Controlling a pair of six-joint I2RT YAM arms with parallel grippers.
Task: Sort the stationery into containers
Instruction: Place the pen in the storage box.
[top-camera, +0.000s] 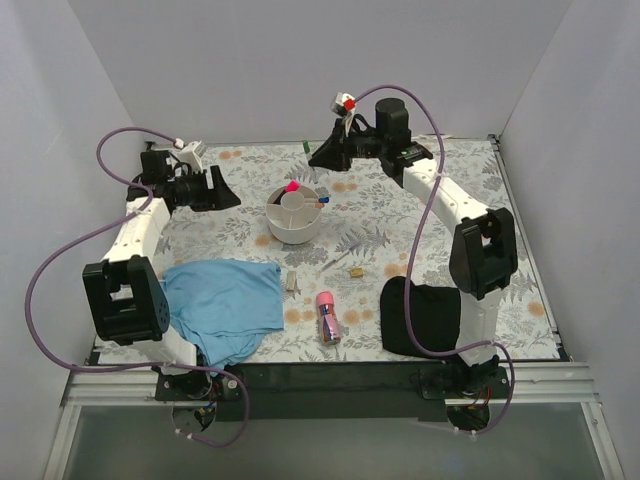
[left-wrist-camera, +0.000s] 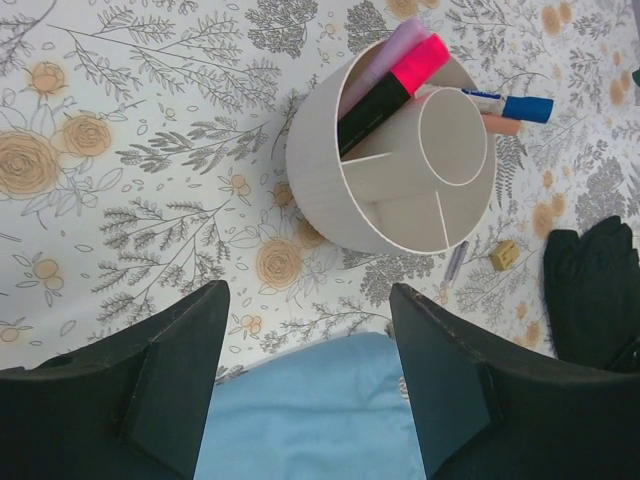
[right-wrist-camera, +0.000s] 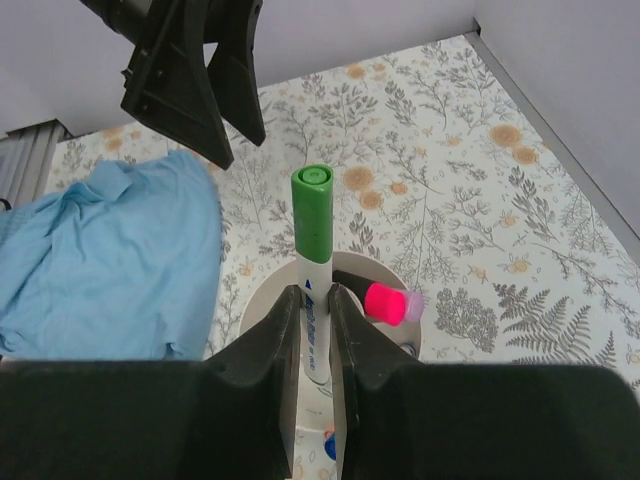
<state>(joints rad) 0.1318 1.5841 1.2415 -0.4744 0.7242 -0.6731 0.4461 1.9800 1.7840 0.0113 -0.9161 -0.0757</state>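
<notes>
Green-capped marker (right-wrist-camera: 311, 213) clamped in right tool (right-wrist-camera: 312, 298)

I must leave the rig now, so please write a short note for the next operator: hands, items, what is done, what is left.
Left hand: open, empty, near the organiser.
Right hand: shut on a green-capped marker, raised near the organiser.
Done: pink highlighter and blue-capped pen are in the organiser.
Left: drop in the marker, then pink tube, thin pen, brass piece, grey piece from the table.

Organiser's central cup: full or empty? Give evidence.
Empty, as far as visible: the central cup shows bare white inside; the pink highlighter stands in an outer compartment.
</notes>
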